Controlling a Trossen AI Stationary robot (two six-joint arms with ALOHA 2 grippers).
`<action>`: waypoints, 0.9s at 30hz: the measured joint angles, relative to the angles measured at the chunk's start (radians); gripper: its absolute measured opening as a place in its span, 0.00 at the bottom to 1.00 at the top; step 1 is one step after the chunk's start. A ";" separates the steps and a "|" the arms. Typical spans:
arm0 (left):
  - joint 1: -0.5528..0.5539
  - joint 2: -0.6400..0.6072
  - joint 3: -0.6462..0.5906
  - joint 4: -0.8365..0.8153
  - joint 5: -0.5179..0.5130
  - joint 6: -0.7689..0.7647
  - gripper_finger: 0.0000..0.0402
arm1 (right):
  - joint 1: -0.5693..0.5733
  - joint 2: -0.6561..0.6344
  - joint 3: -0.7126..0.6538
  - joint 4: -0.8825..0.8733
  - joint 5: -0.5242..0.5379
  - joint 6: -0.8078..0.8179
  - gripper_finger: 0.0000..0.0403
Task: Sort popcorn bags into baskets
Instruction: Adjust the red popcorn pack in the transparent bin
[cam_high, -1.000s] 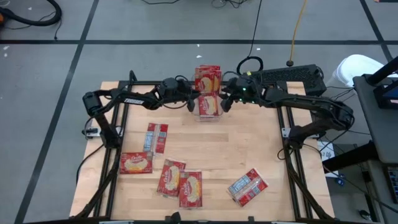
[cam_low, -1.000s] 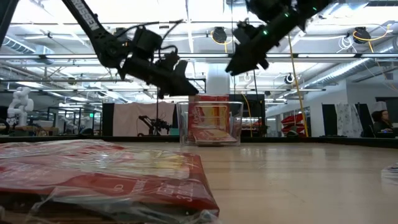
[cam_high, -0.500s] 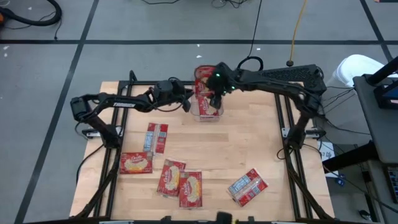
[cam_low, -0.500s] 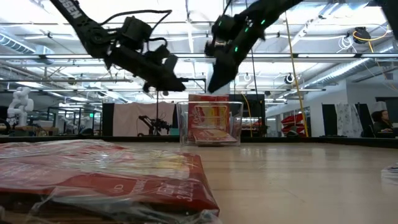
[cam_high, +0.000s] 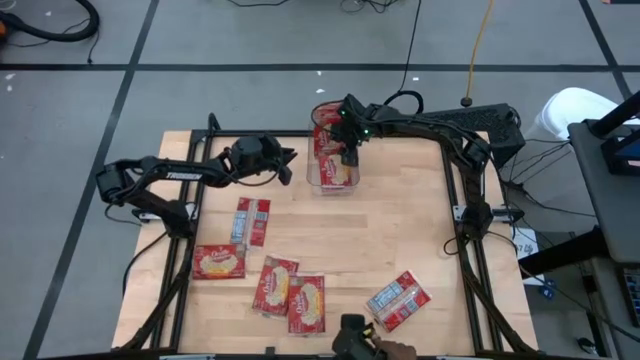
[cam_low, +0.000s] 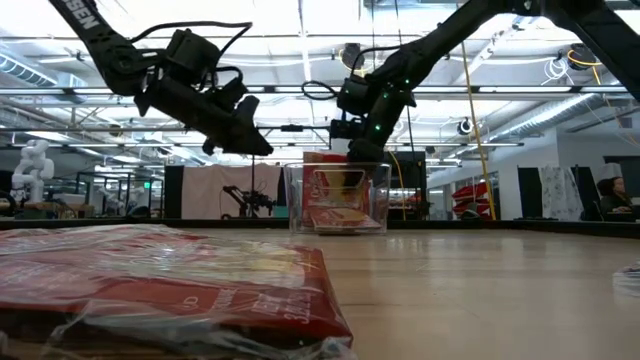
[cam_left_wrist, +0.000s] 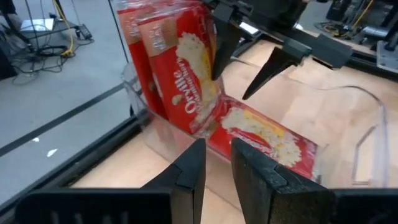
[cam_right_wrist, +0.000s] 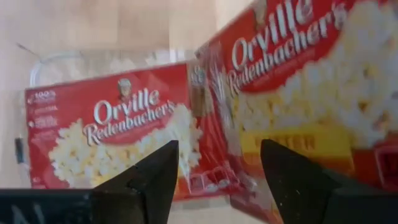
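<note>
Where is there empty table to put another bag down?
Bare wood spans the table's middle, between the bin and the loose bags. The front left is crowded with bags. Both grippers, left and right, crowd the bin.

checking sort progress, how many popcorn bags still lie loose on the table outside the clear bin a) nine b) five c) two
b, the high view shows five bags on the wood outside the clear bin: one, one, two overlapping, and one near the right.
</note>
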 joint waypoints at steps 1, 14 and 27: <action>-0.006 0.000 -0.004 0.007 0.000 -0.002 0.20 | 0.000 0.000 0.000 -0.004 -0.001 0.000 0.55; -0.053 0.000 -0.010 0.059 -0.005 -0.019 0.20 | 0.056 0.011 -0.051 0.045 0.179 -0.065 0.53; -0.058 0.001 -0.010 0.057 -0.006 -0.018 0.20 | 0.082 0.012 -0.053 -0.029 0.190 -0.045 0.50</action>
